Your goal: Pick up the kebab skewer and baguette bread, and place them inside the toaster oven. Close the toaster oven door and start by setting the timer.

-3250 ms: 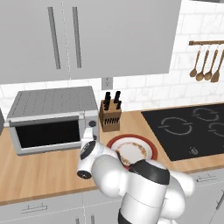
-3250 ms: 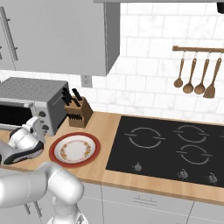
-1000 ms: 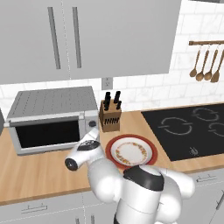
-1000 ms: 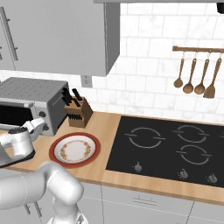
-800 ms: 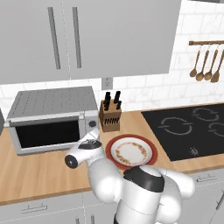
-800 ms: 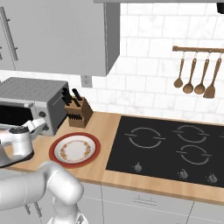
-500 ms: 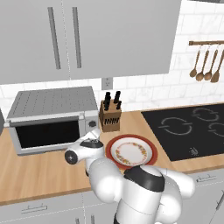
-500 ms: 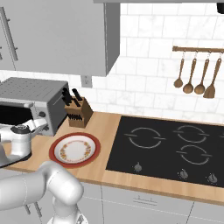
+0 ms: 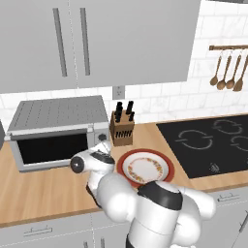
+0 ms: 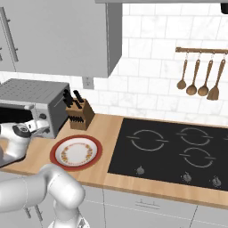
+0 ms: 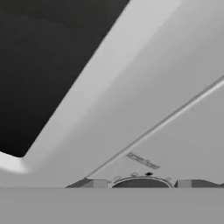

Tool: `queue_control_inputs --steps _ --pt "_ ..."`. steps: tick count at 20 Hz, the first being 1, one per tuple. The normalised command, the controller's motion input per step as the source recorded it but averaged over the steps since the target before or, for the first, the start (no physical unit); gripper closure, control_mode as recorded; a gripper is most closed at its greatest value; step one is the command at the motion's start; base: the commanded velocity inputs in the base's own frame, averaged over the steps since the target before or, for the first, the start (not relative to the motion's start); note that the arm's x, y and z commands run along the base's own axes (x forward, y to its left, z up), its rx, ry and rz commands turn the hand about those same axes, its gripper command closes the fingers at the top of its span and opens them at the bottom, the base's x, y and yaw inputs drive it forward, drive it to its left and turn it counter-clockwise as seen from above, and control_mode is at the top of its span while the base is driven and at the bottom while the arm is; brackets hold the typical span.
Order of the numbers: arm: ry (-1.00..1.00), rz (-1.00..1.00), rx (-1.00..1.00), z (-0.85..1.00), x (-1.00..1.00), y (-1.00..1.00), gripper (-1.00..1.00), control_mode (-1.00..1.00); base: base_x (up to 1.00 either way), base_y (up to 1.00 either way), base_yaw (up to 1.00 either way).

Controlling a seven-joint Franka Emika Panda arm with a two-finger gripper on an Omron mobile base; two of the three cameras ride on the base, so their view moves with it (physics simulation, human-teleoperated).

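Observation:
The silver toaster oven [image 9: 58,114] stands at the counter's left, also seen from the right [image 10: 26,95]. Its door [image 9: 53,147] is closed, and the dark glass [image 11: 43,65] and silver frame loom close in the hand view. My gripper [image 9: 103,145] is pressed up to the oven's light knob panel, at the oven's right end [image 10: 43,126]. In the hand view a round knob [image 11: 141,180] sits between the gripper's [image 11: 141,184] two tips, and the jaws are shut on it. The kebab skewer and baguette bread are out of view.
A red-rimmed plate [image 9: 125,164] lies bare on the wooden counter just right of my hand. A knife block [image 9: 121,130] stands behind it by the oven. The black cooktop [image 9: 213,145] lies to the right, and utensils [image 10: 200,80] hang on the wall.
My hand was already above the counter by the oven's front and has moved in towards the oven's knob panel. The oven, plate and knife block stay put.

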Motion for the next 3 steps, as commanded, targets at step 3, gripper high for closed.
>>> queue_control_inputs --steps 3 --pt "-0.03 -0.2 0.39 -0.32 0.0 -0.23 1.0 -1.0 0.0 0.0 0.0"
